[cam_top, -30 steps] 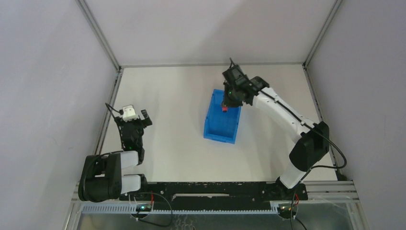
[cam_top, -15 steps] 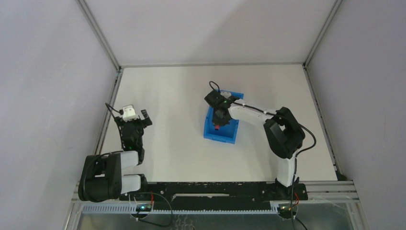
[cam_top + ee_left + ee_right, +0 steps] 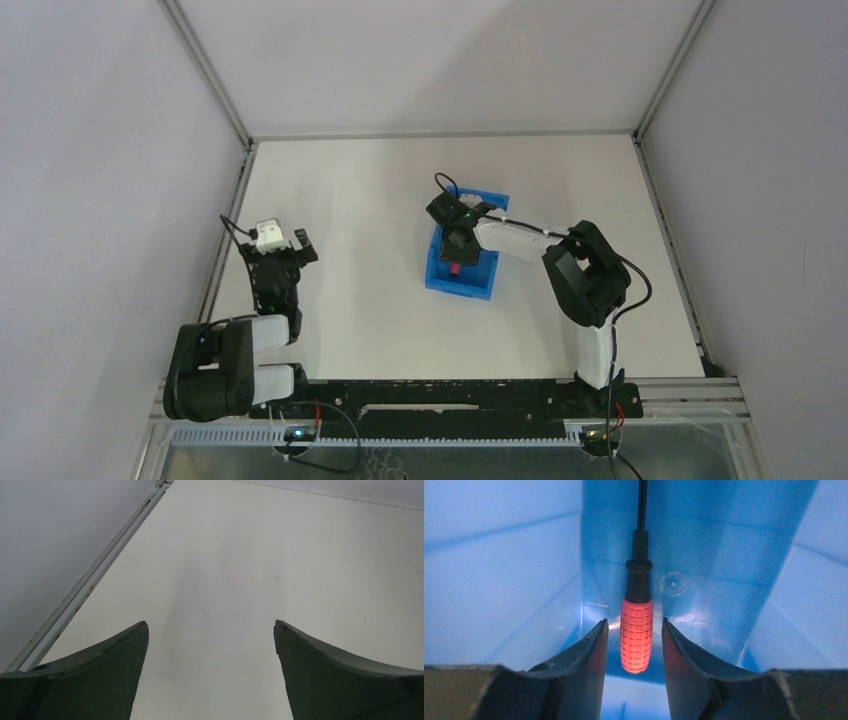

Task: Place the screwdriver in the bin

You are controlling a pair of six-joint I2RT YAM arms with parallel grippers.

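Your right gripper [image 3: 634, 622] is sitting open inside the bin [image 3: 499, 580], fingers flanking the screwdriver [image 3: 638, 585] without touching; your left gripper [image 3: 210, 622] is hanging open.

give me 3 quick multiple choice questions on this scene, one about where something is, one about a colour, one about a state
1. Where is the screwdriver?
A on the table by the left arm
B inside the bin
C balanced on the bin's rim

2. What colour is the screwdriver's handle?
A yellow
B blue
C red

3. How is the left gripper?
A open, holding nothing
B shut on the screwdriver
C shut on the bin's rim

Answers:
1 B, the right wrist view shows blue walls on every side of it.
2 C, the ribbed handle is red and the shaft is black.
3 A, its jaws stand wide apart with only bare table between them.
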